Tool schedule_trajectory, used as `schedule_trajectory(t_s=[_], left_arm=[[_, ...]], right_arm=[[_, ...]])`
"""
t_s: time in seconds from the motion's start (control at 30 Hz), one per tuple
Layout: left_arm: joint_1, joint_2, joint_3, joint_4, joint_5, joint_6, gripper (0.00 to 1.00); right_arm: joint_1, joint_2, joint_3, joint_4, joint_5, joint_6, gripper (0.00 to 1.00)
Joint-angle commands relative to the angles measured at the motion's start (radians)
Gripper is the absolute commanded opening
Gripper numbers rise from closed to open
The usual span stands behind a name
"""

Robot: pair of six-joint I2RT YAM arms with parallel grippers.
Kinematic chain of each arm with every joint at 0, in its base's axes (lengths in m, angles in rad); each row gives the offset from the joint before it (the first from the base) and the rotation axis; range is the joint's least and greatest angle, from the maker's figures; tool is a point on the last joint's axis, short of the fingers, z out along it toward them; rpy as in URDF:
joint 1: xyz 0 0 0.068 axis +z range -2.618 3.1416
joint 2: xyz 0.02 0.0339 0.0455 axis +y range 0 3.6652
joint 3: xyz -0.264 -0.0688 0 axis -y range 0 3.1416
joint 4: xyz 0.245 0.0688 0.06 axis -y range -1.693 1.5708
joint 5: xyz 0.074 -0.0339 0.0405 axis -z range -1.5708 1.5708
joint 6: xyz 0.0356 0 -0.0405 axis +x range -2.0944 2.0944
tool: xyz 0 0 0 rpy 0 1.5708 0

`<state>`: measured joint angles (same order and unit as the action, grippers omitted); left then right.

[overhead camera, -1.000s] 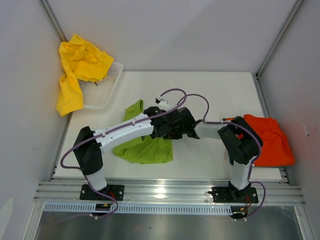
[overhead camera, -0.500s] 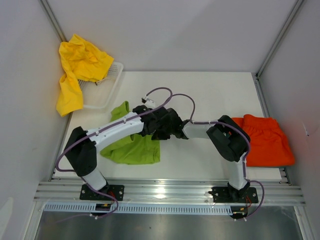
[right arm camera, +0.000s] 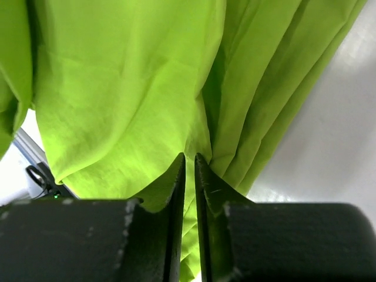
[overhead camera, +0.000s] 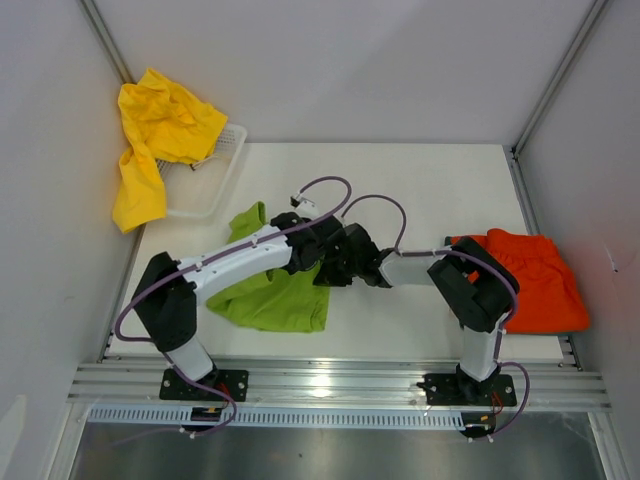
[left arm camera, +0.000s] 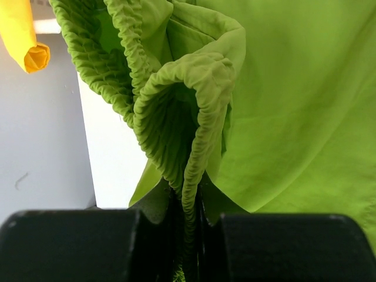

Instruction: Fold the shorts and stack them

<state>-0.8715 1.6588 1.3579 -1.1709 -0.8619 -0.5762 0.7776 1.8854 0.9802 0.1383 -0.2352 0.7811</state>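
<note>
Being pinched in the left claw [left arm camera: 188, 202] is the gathered elastic waistband of the lime green shorts [left arm camera: 282, 117]. That claw is being seen clenched on the ruffled edge, with the cloth bunching in folds just beyond the fingertips. The right claw [right arm camera: 189, 161] is being pressed close against the same garment, its jaws standing almost together with only a thin slit between them. Whether any cloth is being caught in that slit cannot be told.

From above, the two claws are being seen side by side over the right edge of the lime green shorts, which are lying rumpled on the left half of the white counter [overhead camera: 420, 190], one corner reaching up toward the white plastic basket [overhead camera: 225, 170]. The yellow shorts [overhead camera: 160, 130] are being draped over the basket's far left rim and are hanging down outside it. The orange-red shorts [overhead camera: 535, 285] are lying folded flat at the right edge of the counter, well apart from the others and partly hidden by the right arm's elbow.
</note>
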Motion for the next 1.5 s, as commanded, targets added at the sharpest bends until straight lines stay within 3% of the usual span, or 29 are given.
schedule_trajectory(t_s=[0.0, 0.23, 0.4, 0.63, 0.87, 1.47], left_arm=[[-0.033, 0.007, 0.043, -0.003, -0.057, -0.022, 0.00], [-0.069, -0.042, 0.024, 0.042, -0.084, -0.014, 0.00], [-0.078, -0.024, 0.078, -0.041, -0.143, -0.068, 0.00], [-0.093, 0.001, 0.129, -0.067, -0.160, -0.059, 0.00], [-0.149, 0.090, 0.236, -0.257, -0.255, -0.192, 0.00], [-0.170, 0.134, 0.115, -0.017, -0.157, -0.085, 0.00]], right_arm=[[-0.027, -0.048, -0.058, 0.020, -0.032, 0.024, 0.15], [-0.080, -0.074, -0.092, 0.049, -0.079, 0.020, 0.12], [-0.080, 0.012, -0.043, 0.015, -0.091, 0.007, 0.03], [-0.041, 0.050, 0.021, -0.025, -0.059, 0.001, 0.01], [-0.040, 0.070, 0.054, -0.032, -0.058, 0.003, 0.01], [-0.072, -0.029, -0.075, 0.009, -0.082, 0.024, 0.06]])
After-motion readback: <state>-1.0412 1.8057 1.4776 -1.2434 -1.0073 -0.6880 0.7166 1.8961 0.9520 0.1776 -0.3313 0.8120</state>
